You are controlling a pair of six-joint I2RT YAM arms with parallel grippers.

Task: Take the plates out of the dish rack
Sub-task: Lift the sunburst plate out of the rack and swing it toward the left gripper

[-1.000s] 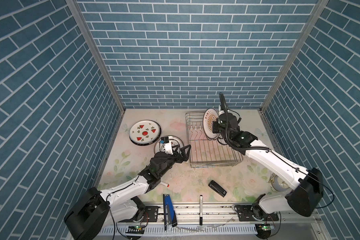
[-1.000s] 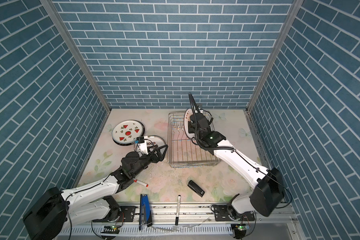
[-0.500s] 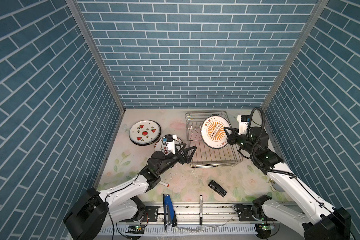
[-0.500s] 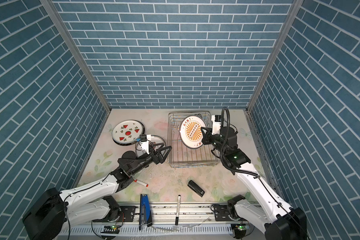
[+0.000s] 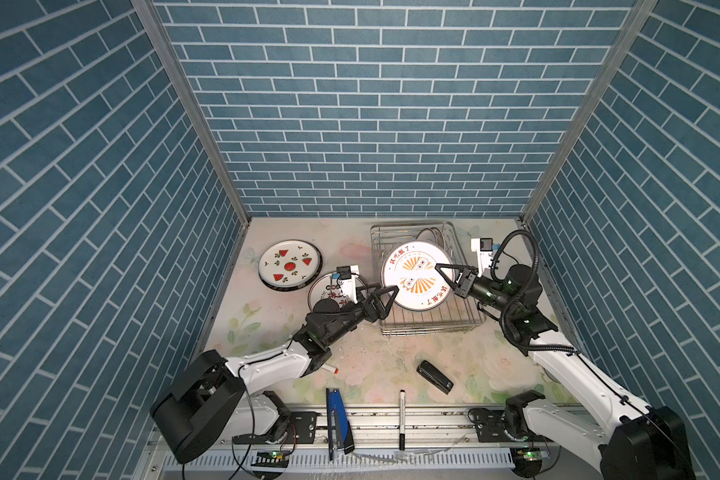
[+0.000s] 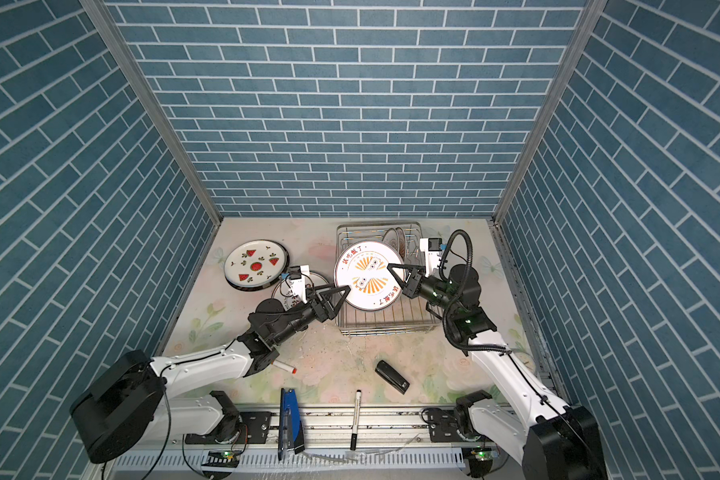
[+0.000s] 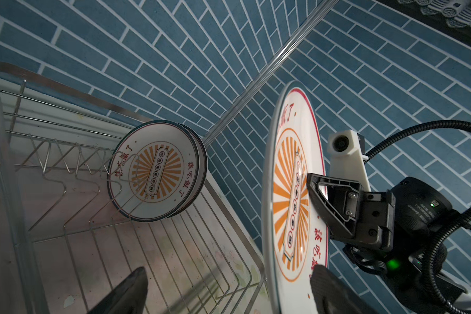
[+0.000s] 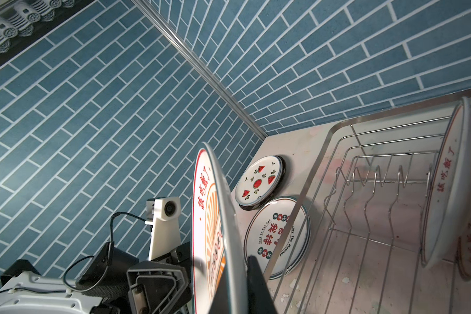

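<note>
White-glazed sunburst plate [image 5: 416, 280]: orange rays, red characters, dark rim.

- **Position:** aloft and tilted above the near-left part of the dish rack [image 5: 429, 330], clear of the prongs. The printed face is turned toward both top views.
- **Holder:** right pincer [image 5: 445, 274], pinching the plate's right-hand rim.
- **Second holder, pending:** left pincer [image 5: 381, 297], spread wide. In the left wrist view one finger stands on each side of the opposite rim. Whether either finger touches cannot be told.
- **Racked plates** [image 7: 158, 174]: at least two sunburst pieces, upright between prongs at the rack's far end.
- **Unloaded stock:** watermelon plate [image 5: 289, 266], flat on the table [image 5: 371, 361] left of the rack. A lettered plate [image 5: 329, 291] lies just beside it, partly hidden by the left arm.
- **Step in hand (judged):** a mid-air hand-over of the sunburst plate from right to left, so the unloading is only partly done.
- **Next move calls for:** the left pincer to close squarely on the rim and hold firm before the right lets go. The plate then has to be carried leftward and laid flat near the unloaded pieces. The glaze is likely slick, so a shallow bite risks a slip.
</note>
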